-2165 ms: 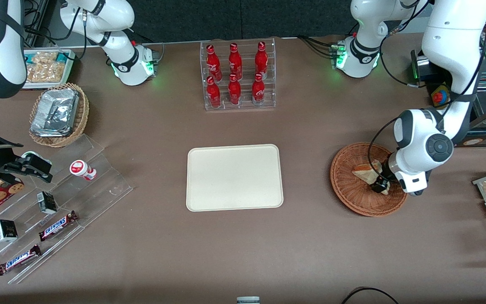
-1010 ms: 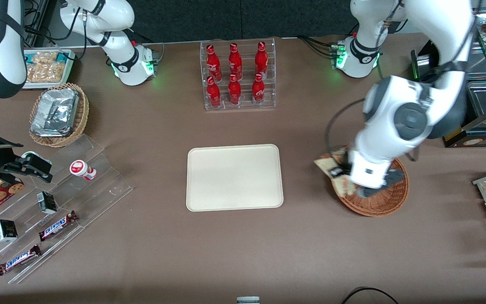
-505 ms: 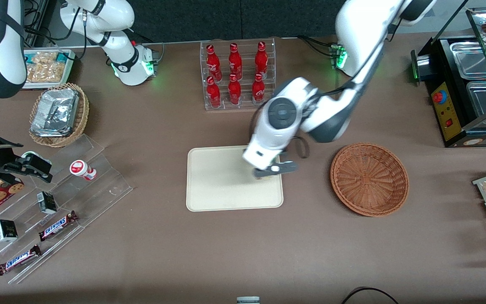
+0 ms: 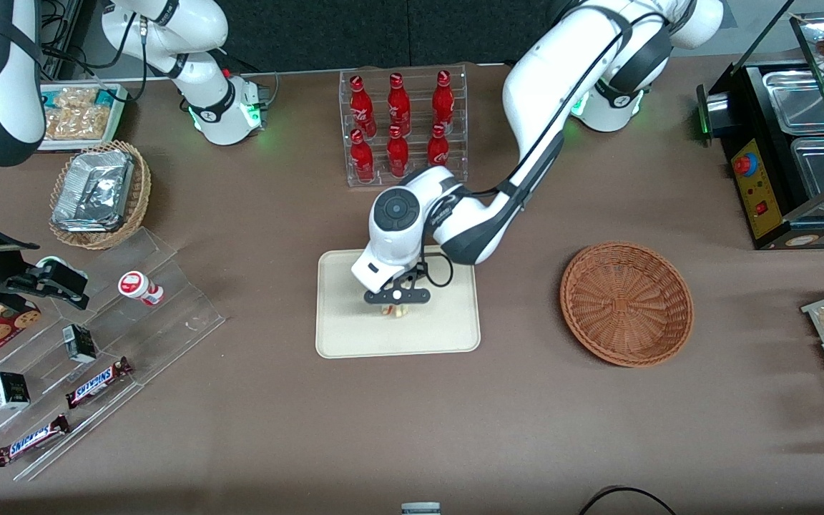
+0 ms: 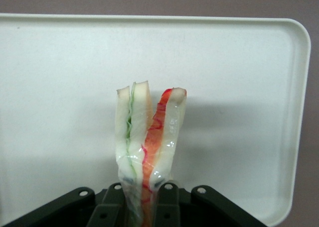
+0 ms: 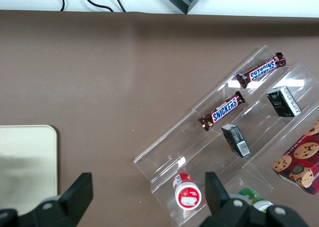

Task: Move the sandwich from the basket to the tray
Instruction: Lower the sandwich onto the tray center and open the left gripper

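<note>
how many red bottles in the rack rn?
6 red bottles in the clear rack, two rows of three, farther from the camera than the tray. Claw holds the sandwich above the tray.

Count on the bench: one sandwich [image 5: 147, 137], one tray [image 4: 355, 336], two wicker baskets, six red bottles, two Snickers bars, one gripper [image 4: 396, 306] over the tray.
</note>
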